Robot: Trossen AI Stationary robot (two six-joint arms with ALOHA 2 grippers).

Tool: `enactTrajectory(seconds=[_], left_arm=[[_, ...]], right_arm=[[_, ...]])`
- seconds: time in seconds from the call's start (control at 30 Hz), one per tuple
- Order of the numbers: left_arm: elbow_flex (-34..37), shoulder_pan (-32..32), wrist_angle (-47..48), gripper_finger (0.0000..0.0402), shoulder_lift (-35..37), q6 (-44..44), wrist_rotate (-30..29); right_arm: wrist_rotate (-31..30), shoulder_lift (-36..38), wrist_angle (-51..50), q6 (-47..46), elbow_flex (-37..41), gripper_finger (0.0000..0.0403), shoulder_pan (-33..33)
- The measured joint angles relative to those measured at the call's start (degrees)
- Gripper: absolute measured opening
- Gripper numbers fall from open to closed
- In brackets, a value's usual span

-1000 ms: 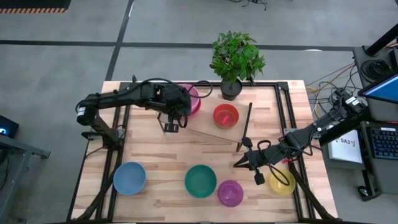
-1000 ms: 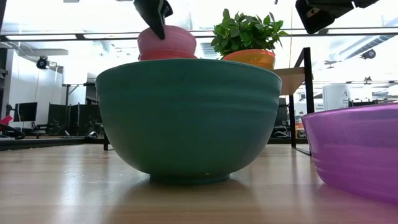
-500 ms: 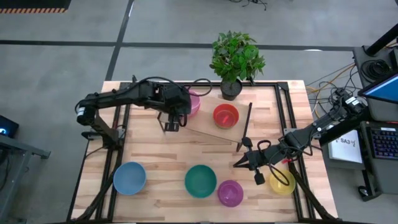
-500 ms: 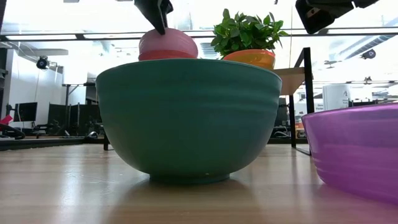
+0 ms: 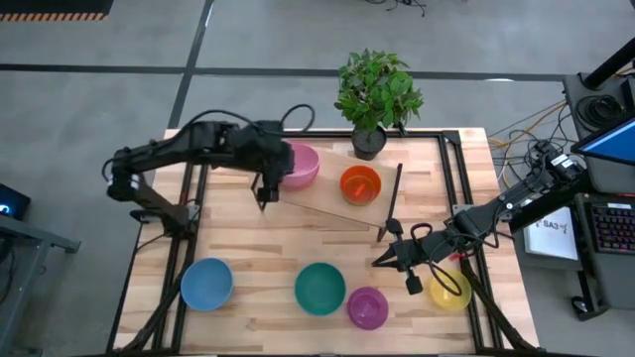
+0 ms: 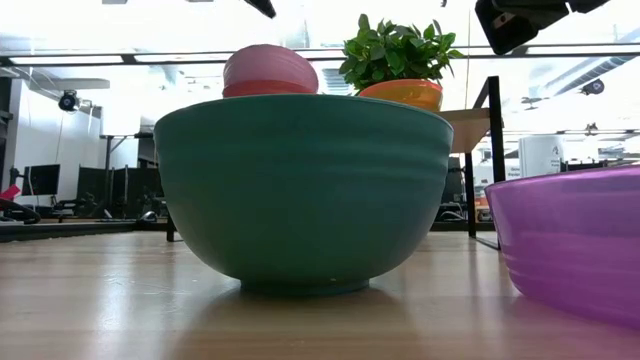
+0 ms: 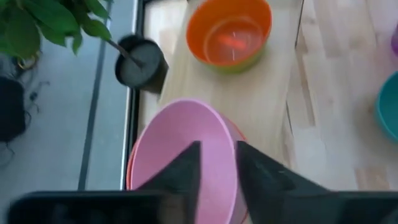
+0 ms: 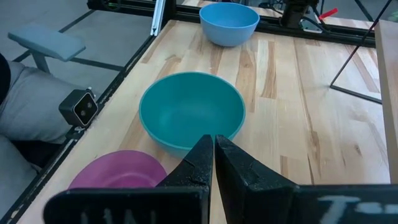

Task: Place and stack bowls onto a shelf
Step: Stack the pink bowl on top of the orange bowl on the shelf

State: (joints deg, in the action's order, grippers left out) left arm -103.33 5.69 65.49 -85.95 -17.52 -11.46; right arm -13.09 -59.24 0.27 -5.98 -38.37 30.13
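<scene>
Since a second ago the left gripper [image 5: 265, 195] has pulled back off the round pink plastic bowl [image 5: 301, 165] toward the table's left, leaving it uncovered on the low light-wood shelf [image 5: 327, 203].

Left wrist view: pink bowl sits nested in a red-orange bowl — only a thin rim [image 7: 239, 134] peeks out; the high view hides that rim under the pink one. This gripper's fingers [image 7: 183, 169] stand slightly apart, holding nothing. Same view shows the orange plastic bowl [image 7: 230, 31] stacked in a lime green one, farther along the shelf, near the black plant pot [image 7: 139, 62].

Low view confirms the pink-on-red stack [image 6: 270, 72] from the side.

Right gripper [image 8: 213, 160] is closed on nothing, hovering over the table's front right. Its wrist view takes in the teal bowl [image 8: 191, 112], purple bowl [image 8: 118, 171] and blue bowl [image 8: 229, 22] on the wooden tabletop [image 8: 292, 93]. Only the high view shows the yellow bowl [image 5: 451, 290] — beside the right gripper.
</scene>
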Motion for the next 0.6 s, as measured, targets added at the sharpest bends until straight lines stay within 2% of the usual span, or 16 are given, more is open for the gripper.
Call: enactTrajectory(seconds=[0.07, 0.13, 0.27, 0.4, 0.6], left_arm=[[5.3, 0.0, -4.8, 0.0032, 3.1, 0.2, 0.0], [11.5, 0.0, -10.2, 0.0010, 6.3, 0.9, 0.0], [24.5, 0.0, -23.2, 0.0014, 12.8, 1.7, 0.0], [34.5, 0.5, -33.8, 0.0002, 18.0, 2.5, -0.1], [42.3, 1.2, -39.5, 0.0001, 21.6, 5.5, -0.1]], right_arm=[[0.0, 0.0, 0.0, 0.0, 0.0, 0.0009, 0.0], [0.0, 0.0, 0.0, 0.0, 0.0, 0.0009, 0.0], [0.0, 0.0, 0.0, 0.0, 0.0, 0.0009, 0.0], [0.0, 0.0, 0.0, 0.0, 0.0, 0.0009, 0.0], [0.0, 0.0, 0.1, 0.0, 0.0, 0.0009, 0.0]])
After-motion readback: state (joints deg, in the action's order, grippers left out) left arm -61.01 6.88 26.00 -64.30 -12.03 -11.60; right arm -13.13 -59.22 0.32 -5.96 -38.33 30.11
